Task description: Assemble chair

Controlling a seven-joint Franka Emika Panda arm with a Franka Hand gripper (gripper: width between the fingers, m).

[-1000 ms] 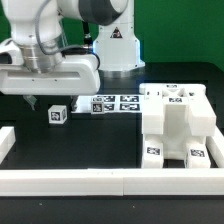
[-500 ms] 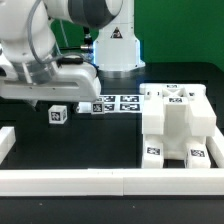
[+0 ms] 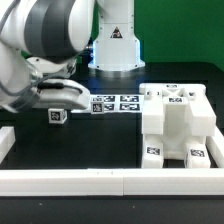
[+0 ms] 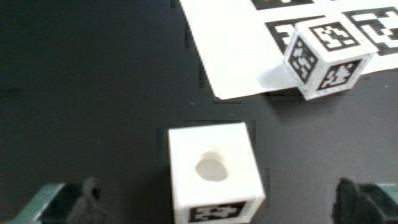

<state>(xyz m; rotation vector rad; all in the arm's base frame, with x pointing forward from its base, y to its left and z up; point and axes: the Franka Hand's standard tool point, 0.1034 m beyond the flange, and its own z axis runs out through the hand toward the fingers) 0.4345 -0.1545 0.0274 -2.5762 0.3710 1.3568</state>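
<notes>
A small white block (image 4: 215,165) with a round hole in its upper face and a tag on its side lies on the black table. My gripper (image 4: 217,203) is open and straddles it, one dark finger (image 4: 71,200) on each side with a wide gap to the block. In the exterior view the gripper (image 3: 58,100) hangs just above this small tagged block (image 3: 57,115) at the left. A second tagged cube-shaped piece (image 4: 326,60) stands at the edge of the marker board (image 4: 240,50). The partly built white chair body (image 3: 176,125) stands at the exterior view's right.
The marker board (image 3: 116,103) lies flat in the middle, behind the small block. A long white border rail (image 3: 110,181) runs along the front and another up the left side (image 3: 5,140). The robot base (image 3: 115,45) stands at the back.
The gripper has turned and tilted, staying nearly in place over the small tagged block. The jaws stay open. The parts on the table have not moved.
</notes>
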